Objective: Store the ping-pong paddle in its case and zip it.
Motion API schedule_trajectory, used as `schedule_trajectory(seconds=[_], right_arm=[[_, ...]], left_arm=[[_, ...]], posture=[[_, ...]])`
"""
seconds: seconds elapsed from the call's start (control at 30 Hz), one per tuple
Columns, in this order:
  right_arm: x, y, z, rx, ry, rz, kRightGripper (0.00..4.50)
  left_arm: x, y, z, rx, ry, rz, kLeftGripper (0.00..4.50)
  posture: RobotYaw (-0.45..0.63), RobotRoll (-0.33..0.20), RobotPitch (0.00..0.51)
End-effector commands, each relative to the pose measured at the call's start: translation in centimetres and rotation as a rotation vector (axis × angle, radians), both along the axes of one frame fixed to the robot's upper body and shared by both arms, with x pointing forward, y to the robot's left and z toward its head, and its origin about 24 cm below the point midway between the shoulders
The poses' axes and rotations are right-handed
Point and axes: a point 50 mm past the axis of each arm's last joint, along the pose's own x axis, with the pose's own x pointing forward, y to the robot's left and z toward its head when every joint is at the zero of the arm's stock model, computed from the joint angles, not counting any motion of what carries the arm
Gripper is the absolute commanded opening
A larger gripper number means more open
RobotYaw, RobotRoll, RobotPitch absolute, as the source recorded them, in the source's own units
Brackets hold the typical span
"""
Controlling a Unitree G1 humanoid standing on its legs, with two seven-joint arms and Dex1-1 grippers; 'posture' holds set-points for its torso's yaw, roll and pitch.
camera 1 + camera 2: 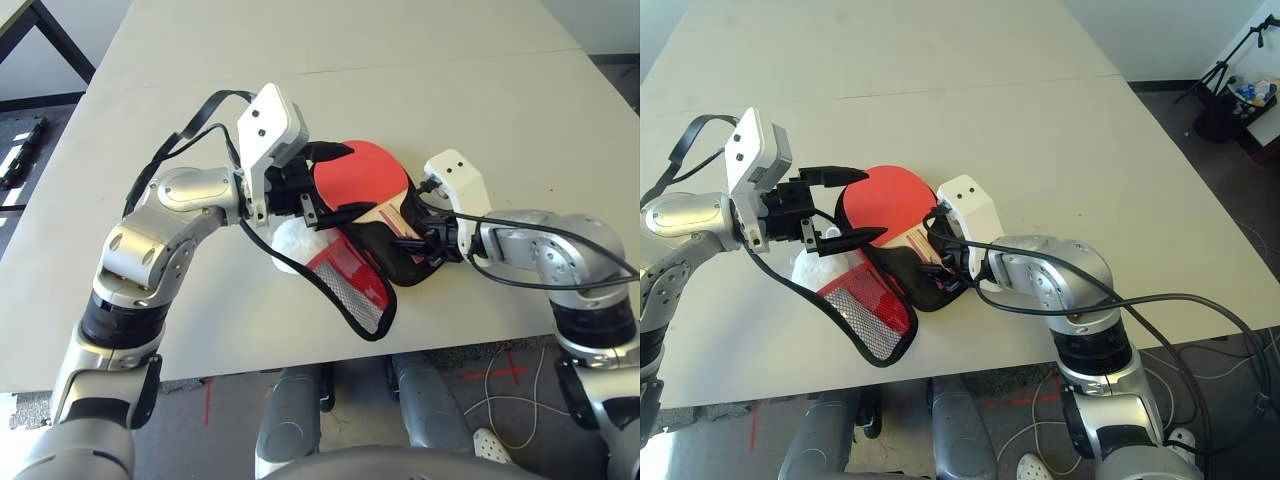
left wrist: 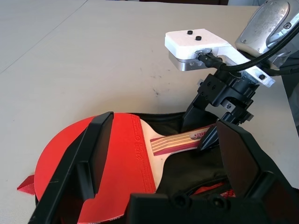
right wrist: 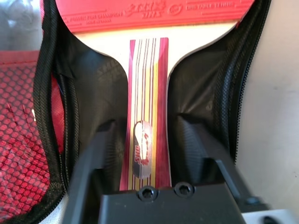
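Pale beige tabletop (image 1: 420, 90) carries everything, with dark floor beyond its edges. On it the case (image 1: 360, 285) lies open, its red flap with mesh and black zipper edging thrown toward the robot and its black lining turned up. The ping-pong paddle (image 1: 362, 172) rests on that lining, red face on the far side and striped handle pointing toward the right arm.

Both head views show the layout: the left hand (image 1: 845, 205) is just over the paddle's round face, fingers spread wide, gripping nothing. A whitish soft pouch (image 1: 300, 243) lies under the left wrist, partly covered by the case's flap.

From the left wrist view, the two spread fingers (image 2: 96, 149) straddle the red rubber with a clear gap, and across the case the right hand (image 2: 219, 126) meets the end of the handle. From the right wrist view, the right hand (image 3: 148, 154) has its fingers on either side of the handle and closing on it, with black lining to both sides and the mesh pocket (image 3: 21, 140) alongside. Black cables loop over both forearms.
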Motion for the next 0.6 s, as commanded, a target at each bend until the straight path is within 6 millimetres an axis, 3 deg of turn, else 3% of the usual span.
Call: schedule_trajectory(seconds=[0.03, 0.07, 0.4, 0.6], right_arm=[[-0.7, -0.2, -1.0, -0.032, 0.069, 0.021, 1.54], [-0.8, -0.4, -0.8, -0.035, 0.069, 0.027, 1.32], [-0.9, -0.7, 0.0, -0.012, 0.032, 0.04, 1.31], [-0.8, -0.9, 1.7, 0.053, -0.055, 0.075, 3.1]], left_arm=[[-0.3, -0.1, -0.1, 0.009, 0.0, -0.005, 4.5], [-0.3, -0.1, -0.1, 0.009, 0.001, -0.004, 4.5], [-0.3, -0.1, -0.4, 0.01, 0.009, -0.002, 4.5], [-0.3, 0.0, -0.5, 0.011, 0.01, 0.0, 4.5]], posture=[[-0.01, 0.0, 0.244], [-0.01, 0.0, 0.244], [-0.01, 0.0, 0.247], [-0.01, 0.0, 0.251]])
